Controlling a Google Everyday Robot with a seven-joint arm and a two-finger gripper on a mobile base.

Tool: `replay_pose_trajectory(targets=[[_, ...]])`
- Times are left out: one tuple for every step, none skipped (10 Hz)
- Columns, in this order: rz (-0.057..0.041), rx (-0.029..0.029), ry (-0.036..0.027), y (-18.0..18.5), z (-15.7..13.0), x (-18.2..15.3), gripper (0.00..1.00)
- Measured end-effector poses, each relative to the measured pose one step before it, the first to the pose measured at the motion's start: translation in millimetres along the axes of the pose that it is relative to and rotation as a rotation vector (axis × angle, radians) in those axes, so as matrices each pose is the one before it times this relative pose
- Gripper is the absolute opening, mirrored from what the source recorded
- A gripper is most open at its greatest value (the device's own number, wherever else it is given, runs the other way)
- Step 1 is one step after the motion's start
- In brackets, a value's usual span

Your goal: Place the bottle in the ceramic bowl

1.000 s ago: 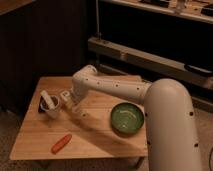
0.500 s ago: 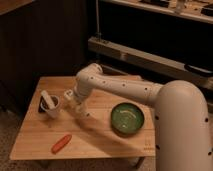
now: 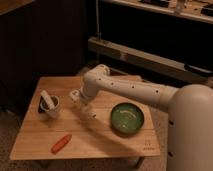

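Bottle (image 3: 88, 112) seems just beneath gripper (image 3: 82, 103), left of ceramic bowl (image 3: 127, 118).

Dim lab-like room: wooden table (image 3: 102, 142), metal shelving (image 3: 146, 58).

Green bowl (image 3: 127, 118) with darker rim, orange carrot-like item (image 3: 61, 143), white cup (image 3: 51, 107), white tool (image 3: 87, 112) over tan table (image 3: 110, 144)
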Motion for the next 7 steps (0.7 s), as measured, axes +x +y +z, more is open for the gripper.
replay_pose_trajectory(targets=[[0.00122,0.00048,0.00072,-2.69,-12.88,-0.71,0.18],[0.00171,0.00211,0.00037,-1.39,-4.62,-2.93,0.18],[0.00888,0.00359,0.00120,4.95,-6.74,-12.07,0.18],[0.00637,0.00490,0.00203,4.26,-7.43,-11.30,0.18],[0.00610,0.00644,-0.00016,4.03,-6.64,-8.39,0.18],[0.01104,0.00835,-0.00035,4.91,-12.93,-5.43,0.18],[0.00811,0.00491,0.00222,0.55,-12.66,2.49,0.18]])
